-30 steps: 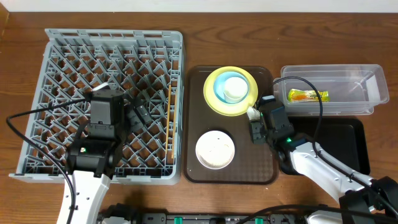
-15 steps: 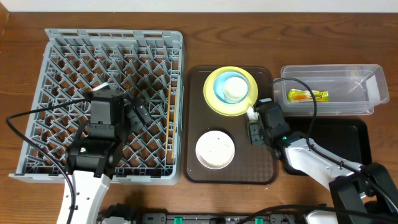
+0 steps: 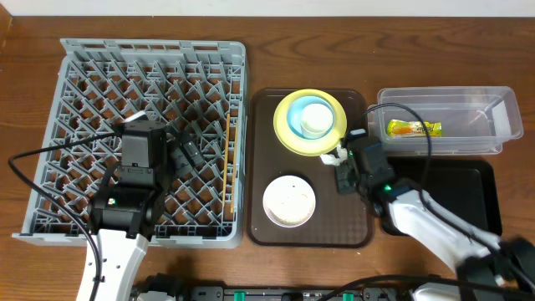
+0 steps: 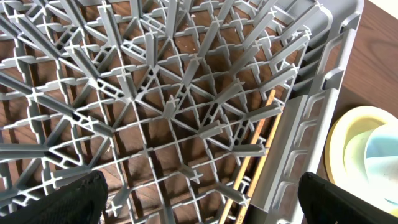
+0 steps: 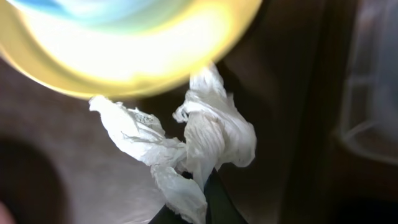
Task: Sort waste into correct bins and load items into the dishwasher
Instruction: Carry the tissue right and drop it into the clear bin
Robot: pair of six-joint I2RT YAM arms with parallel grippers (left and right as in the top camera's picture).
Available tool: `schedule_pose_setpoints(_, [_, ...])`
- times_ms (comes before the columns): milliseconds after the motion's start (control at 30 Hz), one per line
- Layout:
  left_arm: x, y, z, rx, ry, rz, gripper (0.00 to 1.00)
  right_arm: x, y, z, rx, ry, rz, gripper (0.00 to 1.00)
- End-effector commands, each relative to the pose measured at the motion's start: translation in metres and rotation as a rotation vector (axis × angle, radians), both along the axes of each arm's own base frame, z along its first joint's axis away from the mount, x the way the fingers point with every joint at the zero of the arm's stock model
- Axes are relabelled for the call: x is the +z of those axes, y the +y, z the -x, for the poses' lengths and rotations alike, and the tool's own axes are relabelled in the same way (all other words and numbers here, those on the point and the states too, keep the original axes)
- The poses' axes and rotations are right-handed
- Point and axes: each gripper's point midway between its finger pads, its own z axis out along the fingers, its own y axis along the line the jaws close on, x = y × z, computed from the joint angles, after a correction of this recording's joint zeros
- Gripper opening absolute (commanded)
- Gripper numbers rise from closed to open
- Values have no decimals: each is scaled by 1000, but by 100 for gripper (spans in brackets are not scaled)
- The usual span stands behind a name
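paper scrap (image 5: 211, 134): crumpled, white, beside yellow plate (image 3: 284, 140)'s rim
snack wrapper (image 3: 414, 129): inside clear tub (image 3: 512, 125)
chopsticks (image 3: 227, 167): along dish rack (image 3: 84, 67)'s right edge

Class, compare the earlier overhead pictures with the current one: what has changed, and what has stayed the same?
The right gripper, open at the crumpled white paper scrap a second ago, has shut on it beside the yellow plate. Unchanged: the left gripper open over the dish rack, the snack wrapper in the clear tub, the white bowl on the brown tray.
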Motion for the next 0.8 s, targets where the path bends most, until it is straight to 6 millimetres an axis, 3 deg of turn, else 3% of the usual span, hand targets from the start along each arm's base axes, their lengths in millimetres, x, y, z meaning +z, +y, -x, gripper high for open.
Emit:
schedule_pose_setpoints(0, [-2,2,0,13,4,1,99,44,6,-11,1,-124,-53,1])
schedule_pose_setpoints(133, [-2,2,0,13,4,1,99,88,-12,-19,-77,-273,-39,1])
schedule_pose_setpoints(300, [-2,2,0,13,4,1,99,131,-65,-31,-275,-428,20,1])
schedule_pose_setpoints(667, [-2,2,0,13,4,1,99,154,-167,-45,-540,-345,63,1])
schedule_pose_setpoints(767, [-2,2,0,13,4,1,99,153,-178,-50,-520,-265,80,1])
